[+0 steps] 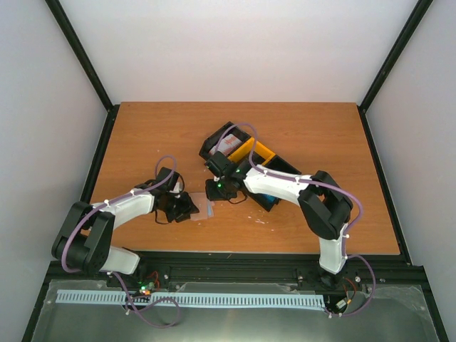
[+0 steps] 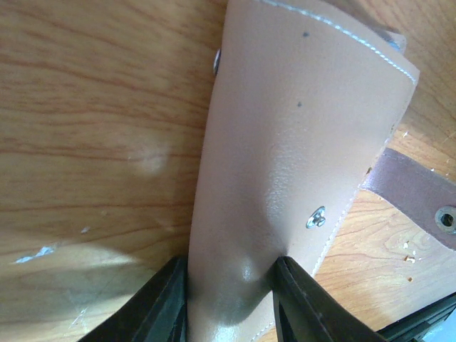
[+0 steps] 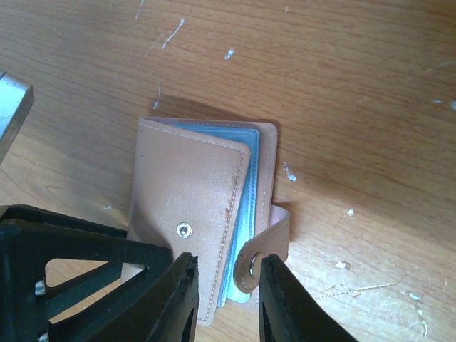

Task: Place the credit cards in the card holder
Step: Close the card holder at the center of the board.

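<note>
- Roughly at the middle of the top view, the holder [image 1: 204, 209] lies on the table [image 1: 142, 135], between the two grippers.
- Left gripper [image 2: 231, 306]: closed on the holder. In its wrist view the tan cover rises from the bottom edge, squeezed between both fingers [image 2: 167, 306], and the leather bulges where they pinch it.
- The cover stands up off the wood, slanting toward the upper right of that view.
- A brownish strap [image 2: 417, 191] with a metal stud runs off to the right edge.
- Right gripper [image 3: 226, 299]: jaws partly apart at the bottom of its wrist view, with the looped strap end and the holder's lower corner between them. Whether they press on the strap or only straddle it, I cannot tell.
- In that view the holder sits just left of centre, its cover slightly ajar, with pale blue leaves showing along the right edge.
- A round snap [image 3: 184, 229] sits low on the cover.
- Bins stand above and right of centre in the top view, a black bin [image 1: 214, 142] touching a yellow bin [image 1: 258, 151], partly under the right arm.
- Red-and-white cards [image 1: 229, 146] lie in the black bin, well apart from the holder.
</note>
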Controlling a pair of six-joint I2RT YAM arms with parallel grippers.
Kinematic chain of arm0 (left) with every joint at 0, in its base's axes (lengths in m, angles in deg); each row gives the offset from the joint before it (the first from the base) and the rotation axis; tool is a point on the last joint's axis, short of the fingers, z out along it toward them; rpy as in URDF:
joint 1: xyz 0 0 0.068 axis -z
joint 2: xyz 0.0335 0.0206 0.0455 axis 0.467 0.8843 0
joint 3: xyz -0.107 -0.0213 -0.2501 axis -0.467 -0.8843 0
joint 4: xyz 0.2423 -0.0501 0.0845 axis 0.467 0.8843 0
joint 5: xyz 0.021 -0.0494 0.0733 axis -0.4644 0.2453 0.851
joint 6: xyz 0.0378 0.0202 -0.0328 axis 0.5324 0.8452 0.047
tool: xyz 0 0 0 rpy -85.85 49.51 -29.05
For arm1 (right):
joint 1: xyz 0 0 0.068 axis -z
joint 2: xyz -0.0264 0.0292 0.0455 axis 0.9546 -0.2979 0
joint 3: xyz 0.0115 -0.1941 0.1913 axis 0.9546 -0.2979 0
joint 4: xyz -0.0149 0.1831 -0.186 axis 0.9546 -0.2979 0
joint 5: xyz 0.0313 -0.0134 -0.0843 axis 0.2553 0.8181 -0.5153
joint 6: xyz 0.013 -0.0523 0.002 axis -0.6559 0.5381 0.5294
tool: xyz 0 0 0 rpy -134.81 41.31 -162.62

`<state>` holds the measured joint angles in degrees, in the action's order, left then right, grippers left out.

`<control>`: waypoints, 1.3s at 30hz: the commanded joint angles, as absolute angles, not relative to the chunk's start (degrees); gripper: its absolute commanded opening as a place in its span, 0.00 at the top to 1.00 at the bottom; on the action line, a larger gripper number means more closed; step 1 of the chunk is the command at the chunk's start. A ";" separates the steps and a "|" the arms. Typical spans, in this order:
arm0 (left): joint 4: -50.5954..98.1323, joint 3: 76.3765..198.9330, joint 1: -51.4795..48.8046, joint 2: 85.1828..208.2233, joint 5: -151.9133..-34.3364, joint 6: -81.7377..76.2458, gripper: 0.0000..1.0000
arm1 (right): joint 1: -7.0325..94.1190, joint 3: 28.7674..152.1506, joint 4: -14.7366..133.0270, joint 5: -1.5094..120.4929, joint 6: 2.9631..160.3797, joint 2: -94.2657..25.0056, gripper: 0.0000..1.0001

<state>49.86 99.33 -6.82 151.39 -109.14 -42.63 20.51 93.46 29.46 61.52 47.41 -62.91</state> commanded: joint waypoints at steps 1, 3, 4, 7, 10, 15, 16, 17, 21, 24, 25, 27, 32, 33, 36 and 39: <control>51.57 96.85 -6.77 154.02 -103.43 -42.58 0.65 | 20.00 94.96 28.25 61.12 48.35 -64.80 0.74; 51.38 96.78 -6.74 154.22 -103.49 -42.68 0.65 | 20.03 94.86 28.18 61.21 48.33 -65.14 0.76; 51.31 96.78 -6.74 154.26 -103.53 -42.67 0.65 | 20.02 94.85 28.23 61.24 48.45 -65.17 0.78; 51.19 96.73 -6.74 154.22 -103.67 -42.86 0.65 | 20.08 94.89 28.25 61.66 48.49 -65.13 0.83; 51.28 96.77 -6.77 154.18 -103.67 -42.98 0.65 | 20.03 94.90 28.37 61.67 48.56 -64.79 0.90; 51.16 96.67 -6.74 154.07 -103.62 -43.22 0.66 | 20.07 94.73 28.94 62.18 48.70 -64.46 0.97; 51.06 96.63 -6.74 154.09 -103.74 -43.35 0.66 | 20.07 94.60 29.20 62.38 48.74 -64.39 0.97; 50.89 96.60 -6.74 154.02 -103.93 -43.32 0.66 | 20.03 94.43 29.52 62.71 48.69 -64.34 0.97; 49.75 96.51 -6.74 153.82 -105.13 -43.50 0.65 | 20.03 93.44 31.88 64.52 48.87 -64.01 0.97; 48.21 96.45 -6.74 153.98 -106.43 -43.62 0.65 | 20.02 92.69 34.30 67.38 49.32 -64.15 0.97; 47.86 96.57 -6.74 154.14 -106.81 -43.61 0.65 | 20.02 92.55 35.09 68.48 49.43 -64.25 0.97; 47.54 96.76 -6.74 154.35 -107.01 -43.61 0.63 | 20.03 92.22 36.02 69.74 49.62 -64.58 0.97; 47.38 96.62 -6.75 154.67 -106.55 -43.45 0.62 | 20.04 92.08 35.83 71.46 51.19 -65.35 0.97; 47.36 96.54 -6.74 154.76 -106.53 -43.38 0.62 | 20.03 92.08 35.82 71.69 51.48 -65.48 0.97; 47.24 96.25 -6.74 154.98 -106.39 -43.41 0.63 | 20.07 92.28 35.65 72.67 51.86 -66.23 0.97; 47.08 95.92 -6.74 154.80 -106.48 -43.46 0.64 | 20.02 92.92 35.58 73.61 51.84 -67.40 0.97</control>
